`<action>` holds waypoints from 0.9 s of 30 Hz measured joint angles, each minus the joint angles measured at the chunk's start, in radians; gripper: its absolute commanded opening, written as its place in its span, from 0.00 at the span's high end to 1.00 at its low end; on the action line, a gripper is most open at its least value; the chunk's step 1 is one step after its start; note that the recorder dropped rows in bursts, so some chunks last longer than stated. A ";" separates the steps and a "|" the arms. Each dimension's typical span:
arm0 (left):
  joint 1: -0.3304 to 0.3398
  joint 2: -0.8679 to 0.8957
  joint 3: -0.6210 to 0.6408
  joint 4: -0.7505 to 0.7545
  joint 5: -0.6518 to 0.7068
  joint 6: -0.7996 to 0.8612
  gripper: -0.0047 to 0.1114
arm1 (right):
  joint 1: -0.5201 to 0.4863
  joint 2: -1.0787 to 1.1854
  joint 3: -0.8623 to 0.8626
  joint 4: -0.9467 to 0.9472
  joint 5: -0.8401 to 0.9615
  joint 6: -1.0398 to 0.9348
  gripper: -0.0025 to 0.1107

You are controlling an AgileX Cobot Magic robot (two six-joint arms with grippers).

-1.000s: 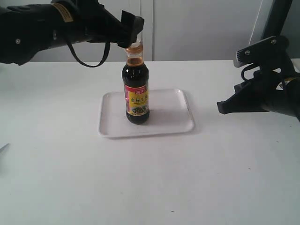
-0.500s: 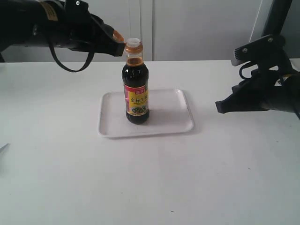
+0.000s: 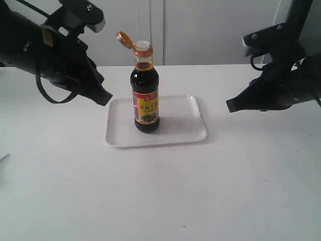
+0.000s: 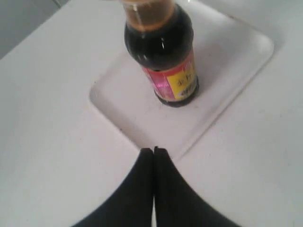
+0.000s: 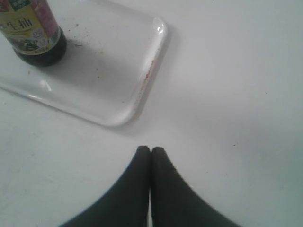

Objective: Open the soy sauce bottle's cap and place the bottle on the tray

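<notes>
On the tray [image 3: 195,131], the soy sauce bottle [image 3: 145,100] is standing, cap [image 3: 124,38] flipped open, while both empty grippers, left gripper [image 4: 153,152] and right gripper [image 5: 150,150], are being held pressed together, nothing apparently remaining.

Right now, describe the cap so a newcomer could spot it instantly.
On the white table sits a white tray, and on it stands the soy sauce bottle. At its neck, the cap is the small orange-brown disc flipped open beside the white spout.

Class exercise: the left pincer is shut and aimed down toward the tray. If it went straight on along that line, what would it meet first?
Probably the tray: the left pincer points at its near rim, with the soy sauce bottle standing farther along. Depth is uncertain, so it could touch the table first.
</notes>
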 measured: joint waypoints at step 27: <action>0.172 -0.361 0.289 -0.266 0.009 0.314 0.96 | -0.203 -0.098 -0.068 -0.300 0.349 0.257 0.98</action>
